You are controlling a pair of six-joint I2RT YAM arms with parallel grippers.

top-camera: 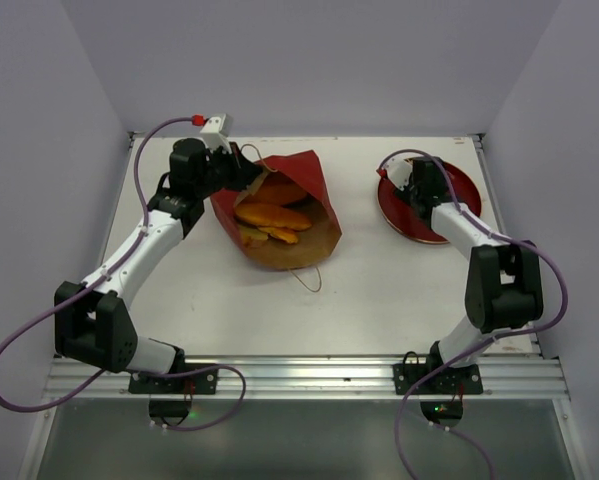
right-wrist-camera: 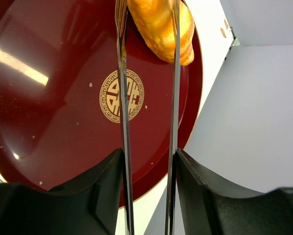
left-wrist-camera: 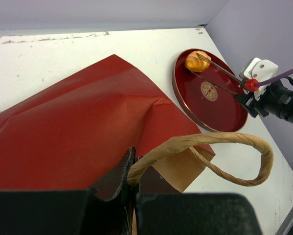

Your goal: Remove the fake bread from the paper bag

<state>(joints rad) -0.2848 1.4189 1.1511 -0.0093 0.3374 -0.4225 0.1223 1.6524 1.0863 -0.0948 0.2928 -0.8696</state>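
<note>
Several glossy golden toy pastries (top-camera: 274, 215) lie in the red paper bag (left-wrist-camera: 78, 122), its twisted handle (left-wrist-camera: 224, 142) clenched by the left hand (left-wrist-camera: 132, 171). At two o'clock the right hand (left-wrist-camera: 201, 58) straddles another pastry (right-wrist-camera: 161, 27) on the round dark-red plate (right-wrist-camera: 63, 73); gripping or released, I cannot tell. Next, likely: lift clear and reach into the bag's mouth.

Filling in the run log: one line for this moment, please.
left gripper shut on paper bag handle | right gripper straddling pastry at plate | loaves in bag

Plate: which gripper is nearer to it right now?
Right. The right gripper hangs over the plate, a pastry between its prongs. The left gripper is well off to the side, shut on the bag handle.
</note>
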